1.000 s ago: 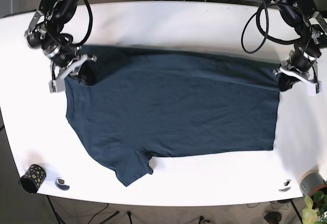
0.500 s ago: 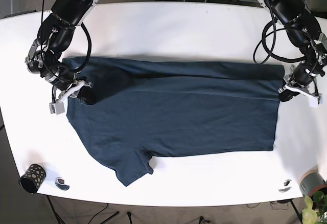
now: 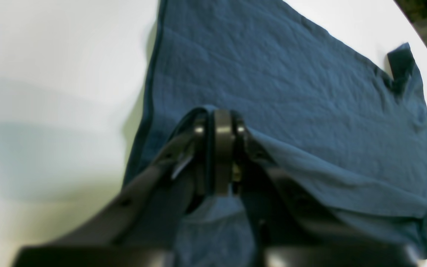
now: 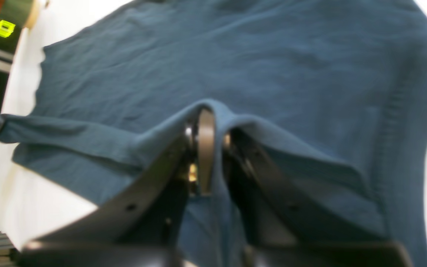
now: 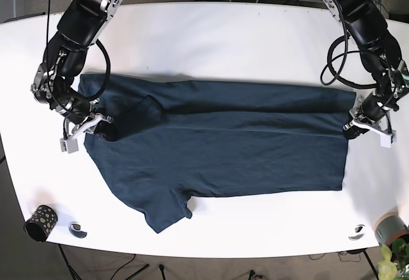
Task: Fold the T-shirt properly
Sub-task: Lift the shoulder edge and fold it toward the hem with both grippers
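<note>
T-shirt [image 5: 217, 146]: flat on counter [image 5: 211, 37], top edge folding over.
Left claw [image 3: 219, 155]: clamped on hem corner.
Right claw [image 4: 204, 148]: clamped on shoulder fabric.

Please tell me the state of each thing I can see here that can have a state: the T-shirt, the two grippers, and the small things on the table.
T-shirt: far edge lifted and partly folded toward the near side; near sleeve flat.
Left gripper: shut on the T-shirt's edge.
Right gripper: shut on the T-shirt's edge.
Spotted cup: standing upright at the table's near corner.
Table: white, bearing the shirt.
</note>
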Controlling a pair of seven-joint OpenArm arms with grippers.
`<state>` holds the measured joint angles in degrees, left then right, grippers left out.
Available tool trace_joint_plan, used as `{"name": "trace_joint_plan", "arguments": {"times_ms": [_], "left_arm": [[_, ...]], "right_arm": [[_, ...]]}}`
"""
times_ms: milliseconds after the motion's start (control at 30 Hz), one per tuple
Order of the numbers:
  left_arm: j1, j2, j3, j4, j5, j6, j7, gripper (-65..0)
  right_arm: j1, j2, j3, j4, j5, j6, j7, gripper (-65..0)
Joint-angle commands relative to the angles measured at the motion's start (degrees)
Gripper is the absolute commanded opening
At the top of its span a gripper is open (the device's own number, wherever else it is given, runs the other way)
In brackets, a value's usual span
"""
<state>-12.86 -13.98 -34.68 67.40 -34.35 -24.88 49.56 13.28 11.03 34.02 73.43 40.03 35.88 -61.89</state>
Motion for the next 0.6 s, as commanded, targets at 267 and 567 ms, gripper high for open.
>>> {"name": "trace_joint_plan", "arguments": {"times_ms": [267,567], "left_arm": [[-3.4,-4.6,8.8,-2.4,4.1,-0.4,-6.4,-9.4],[4.9,-6.8,11.5,4.1,6.4,-3.8,-11.2,-11.9]], "right_arm": [[-0.2,7.8,-6.0,0.6,1.4,0.21,5.6,-16.8],[-7.5,12.2,-5.9,5.8,1.4,0.21,6.5,-14.9]]}}
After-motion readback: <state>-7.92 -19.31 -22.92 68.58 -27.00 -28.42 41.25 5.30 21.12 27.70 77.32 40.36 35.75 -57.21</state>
